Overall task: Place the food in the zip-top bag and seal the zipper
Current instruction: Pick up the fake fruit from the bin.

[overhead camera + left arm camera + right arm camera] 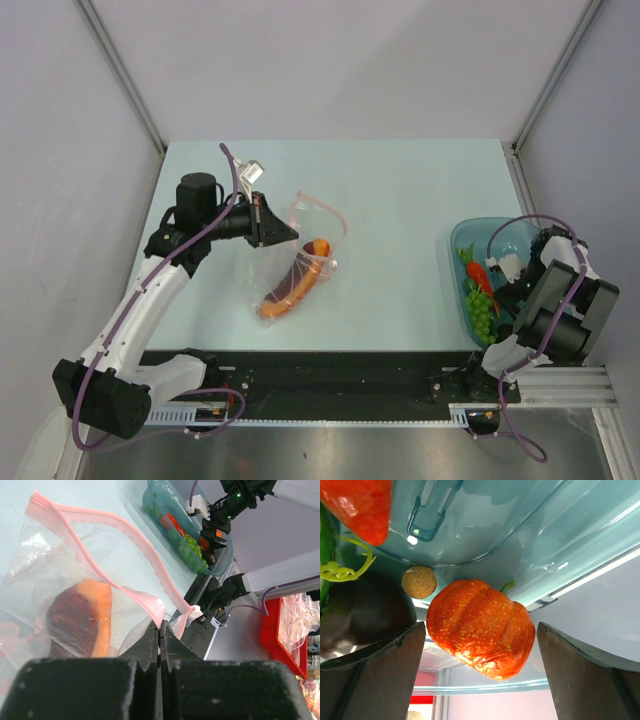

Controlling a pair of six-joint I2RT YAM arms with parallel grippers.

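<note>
The clear zip-top bag (pixel 312 232) lies at mid-table with its mouth open. The big orange slice (pixel 296 284) with the dark-red face lies inside it, also in the left wrist view (pixel 80 617). My left gripper (pixel 160 630) is shut on the pink zipper strip (pixel 115 525) at the bag's mouth, holding it up (pixel 285 232). My right gripper (pixel 480 650) is open inside the teal bowl (pixel 520 530), its fingers on either side of the orange-red round fruit (pixel 480 627). The dark ball (pixel 360 615) and a red piece (pixel 360 505) lie beside it.
The teal bowl (pixel 462 235) stands at the table's right edge with the green grape bunch (pixel 482 312) and a red piece (pixel 479 272) in it. A small tan ball (pixel 419 581) lies in the bowl too. A red bin (pixel 285 630) stands off the table.
</note>
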